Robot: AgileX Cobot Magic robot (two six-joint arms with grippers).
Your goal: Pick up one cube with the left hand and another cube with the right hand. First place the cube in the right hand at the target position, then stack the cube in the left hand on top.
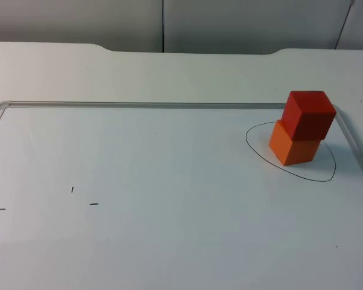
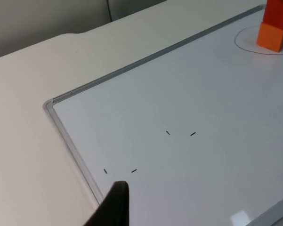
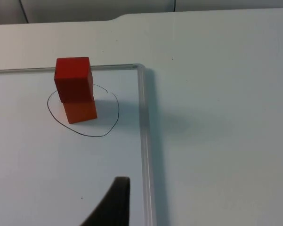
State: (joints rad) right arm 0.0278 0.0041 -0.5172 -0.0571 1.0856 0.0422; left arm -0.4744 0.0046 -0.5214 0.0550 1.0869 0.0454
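red cube (image 1: 311,115): matt, smooth faces, painted-wood look | orange cube (image 1: 293,148): same matt smooth finish | whiteboard (image 1: 169,193): smooth, faintly glossy white surface, thin silvery metal-like frame, thin black drawn outline (image 1: 317,177) | table (image 1: 139,75): plain white, matt, smooth | partition wall (image 1: 78,21): grey, matt

- An orange cube (image 2: 273,36) is seen inside a drawn outline (image 2: 245,44), with a red cube (image 2: 278,10) stacked on it.
- Short black marks (image 2: 180,133) are seen on the whiteboard (image 2: 188,94).
- A black fingertip (image 2: 114,205) is seen over the whiteboard's framed edge.
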